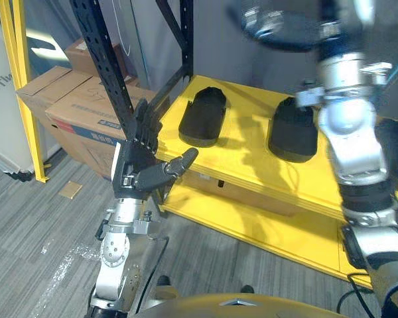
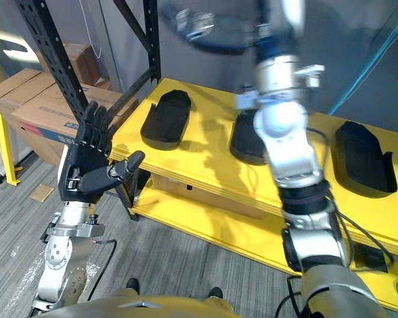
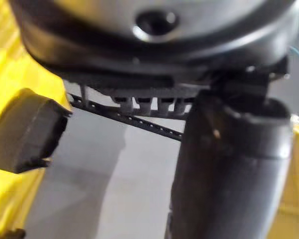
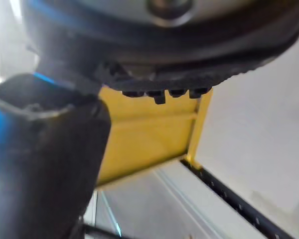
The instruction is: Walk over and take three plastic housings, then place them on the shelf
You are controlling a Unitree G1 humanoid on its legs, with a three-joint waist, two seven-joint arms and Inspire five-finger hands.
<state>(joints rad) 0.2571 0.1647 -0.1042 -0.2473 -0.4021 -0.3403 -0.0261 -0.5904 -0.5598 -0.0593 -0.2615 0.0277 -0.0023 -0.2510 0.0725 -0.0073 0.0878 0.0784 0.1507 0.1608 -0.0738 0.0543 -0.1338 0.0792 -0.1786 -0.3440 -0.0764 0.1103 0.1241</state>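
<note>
Three black plastic housings lie on the yellow shelf (image 2: 205, 162): a left housing (image 2: 164, 118), a middle housing (image 2: 249, 142) and a right housing (image 2: 361, 158). My left hand (image 1: 136, 162) is raised before the shelf's left corner, fingers straight and thumb out, holding nothing. My right arm reaches up over the shelf between the middle and right housings. Its right hand (image 2: 209, 30) hovers blurred high above the housings, touching none. In the right wrist view the right hand's fingers (image 4: 159, 92) point straight away with nothing between them and the thumb (image 4: 45, 149).
A black perforated rack upright (image 1: 109, 73) stands just behind my left hand. Cardboard boxes (image 1: 79, 106) are stacked on the floor to the left, beside a yellow post (image 1: 23, 86). A lower yellow shelf (image 1: 252, 228) runs under the top one. A cardboard scrap (image 1: 71, 190) lies on the carpet.
</note>
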